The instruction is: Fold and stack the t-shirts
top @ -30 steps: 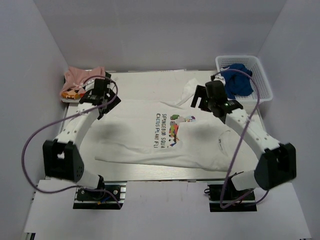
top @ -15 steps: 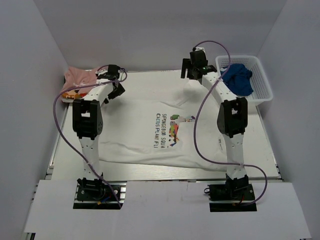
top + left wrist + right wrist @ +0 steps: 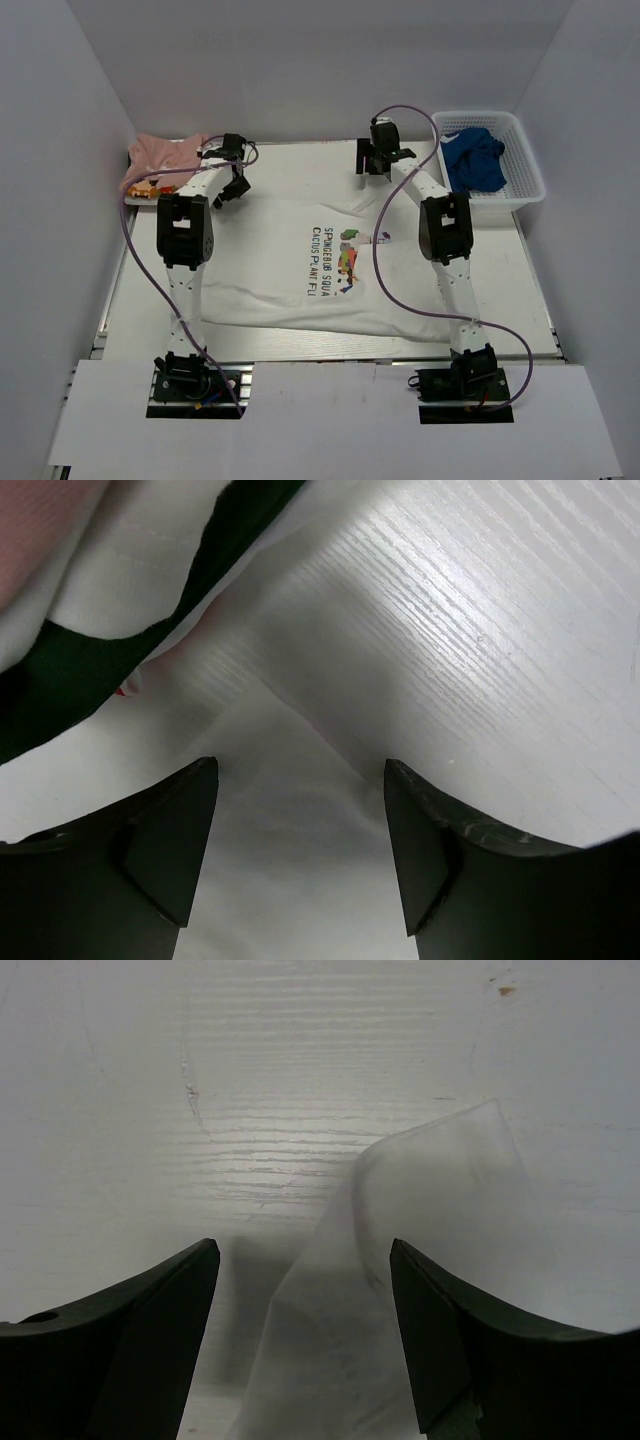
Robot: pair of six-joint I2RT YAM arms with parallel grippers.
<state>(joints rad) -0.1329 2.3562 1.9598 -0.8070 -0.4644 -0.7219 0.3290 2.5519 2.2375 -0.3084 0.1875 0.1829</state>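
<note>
Lowered close to the surface, the left hand now hangs over the far corner of the white t-shirt at 11 o'clock, and the right hand over its sleeve tip at 1 o'clock. Each hand's jaws stand apart, straddling a cloth edge but gripping nothing yet. The shirt lies flat, print up, across the middle, while the pink t-shirt sits bunched at 10 o'clock. The reach suggests a first fold is about to start, with the far edge pinched and drawn toward 6 o'clock.
</note>
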